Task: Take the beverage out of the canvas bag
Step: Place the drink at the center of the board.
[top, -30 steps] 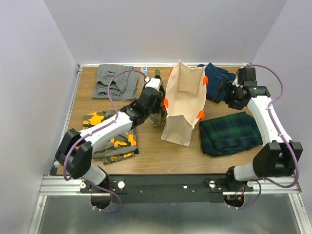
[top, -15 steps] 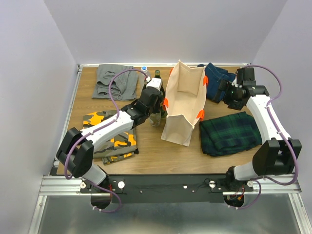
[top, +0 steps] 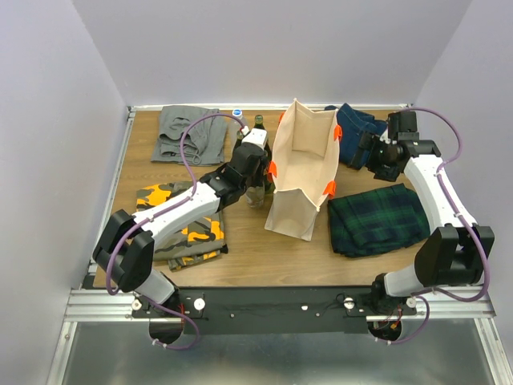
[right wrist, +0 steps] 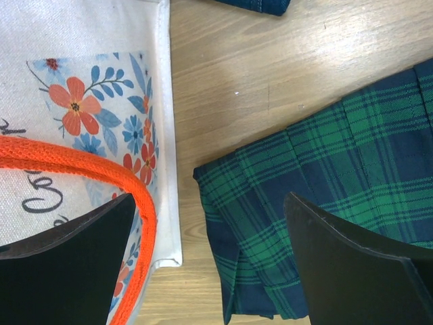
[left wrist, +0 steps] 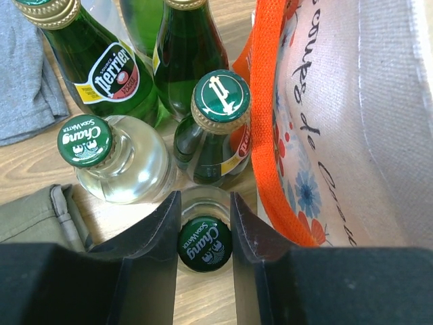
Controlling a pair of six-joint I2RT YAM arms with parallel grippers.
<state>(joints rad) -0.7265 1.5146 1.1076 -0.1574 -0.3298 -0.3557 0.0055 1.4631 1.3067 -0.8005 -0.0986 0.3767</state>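
A soda bottle [left wrist: 205, 244] is seen clamped in the left gripper [left wrist: 206, 203] at the bottom of the left wrist view, just outside the canvas bag [left wrist: 338, 101]. Removal is judged nearly done, with only release to come; the right gripper [right wrist: 210, 203] is held wide

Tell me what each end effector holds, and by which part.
The left end effector grips a Chang soda water bottle at its neck. The right end effector holds nothing.

Lighting is bright, even and diffuse from overhead. Shadows beside the canvas bag [top: 298, 172] on the table [top: 256, 249] are soft and faint. Wrist views are sharp, with mild glare on the bottles [left wrist: 128, 166] and slight softness along the bottom edge.
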